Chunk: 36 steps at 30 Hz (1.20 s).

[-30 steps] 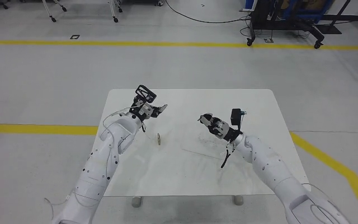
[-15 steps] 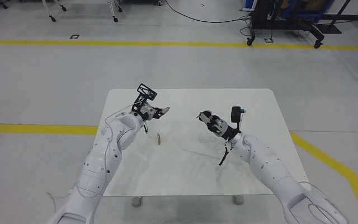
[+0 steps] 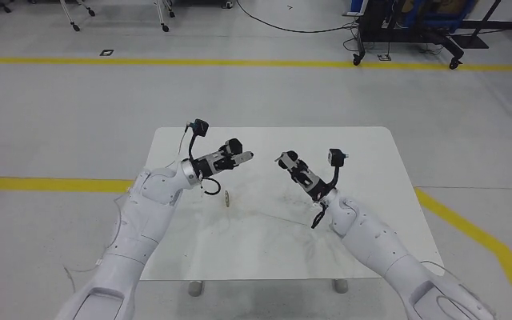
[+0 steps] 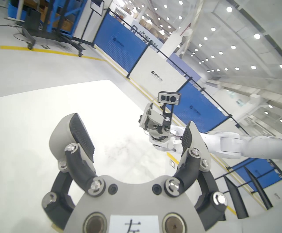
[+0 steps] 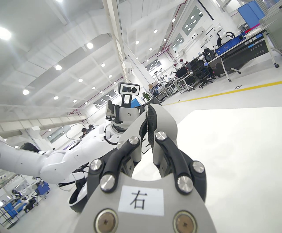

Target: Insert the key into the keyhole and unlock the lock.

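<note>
Left pincer (image 4: 131,124) spread wide, empty, above white table (image 3: 360,152). Right pincer (image 5: 149,108) pads closed together, facing left one. Small metallic item (image 3: 227,198), lock or key unclear, lies on table near left arm, apart from both pincers.

Gap at frame centre
Left gripper (image 3: 246,155) and right gripper (image 3: 280,158) flank it; a small metal piece (image 3: 227,198) lies lower left.

Pale grey floor (image 3: 80,104) with yellow lines (image 3: 240,62) — blue fence panels (image 4: 119,44), ceiling lights (image 4: 229,9).
</note>
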Each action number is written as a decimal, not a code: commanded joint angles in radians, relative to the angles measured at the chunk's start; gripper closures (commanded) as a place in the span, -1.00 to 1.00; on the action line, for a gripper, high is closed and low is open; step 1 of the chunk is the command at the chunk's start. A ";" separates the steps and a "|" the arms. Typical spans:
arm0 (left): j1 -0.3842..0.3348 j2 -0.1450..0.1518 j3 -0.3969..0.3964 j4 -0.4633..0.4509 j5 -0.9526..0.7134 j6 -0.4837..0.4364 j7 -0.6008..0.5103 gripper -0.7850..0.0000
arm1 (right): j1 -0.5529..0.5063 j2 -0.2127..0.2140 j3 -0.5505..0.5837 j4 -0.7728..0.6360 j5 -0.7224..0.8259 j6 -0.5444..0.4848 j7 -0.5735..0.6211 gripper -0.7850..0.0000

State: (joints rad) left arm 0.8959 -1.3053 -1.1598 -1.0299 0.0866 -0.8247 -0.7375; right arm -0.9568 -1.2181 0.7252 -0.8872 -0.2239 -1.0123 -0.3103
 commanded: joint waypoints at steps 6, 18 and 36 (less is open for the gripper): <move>-0.043 -0.003 0.050 0.054 -0.113 -0.024 -0.121 -0.51 | 0.015 0.000 -0.010 0.003 0.114 0.000 0.131 1.00; -0.087 -0.006 0.112 0.096 -0.045 -0.027 -0.120 0.18 | 0.034 -0.019 -0.017 -0.011 0.172 0.000 0.250 1.00; -0.117 -0.012 0.184 0.125 -0.080 -0.021 -0.155 0.77 | 0.032 -0.044 -0.004 0.024 0.109 0.000 0.236 1.00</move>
State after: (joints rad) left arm 0.7806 -1.3173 -0.9779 -0.9067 0.0066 -0.8460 -0.8921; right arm -0.9238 -1.2621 0.7202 -0.8631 -0.1130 -1.0123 -0.0730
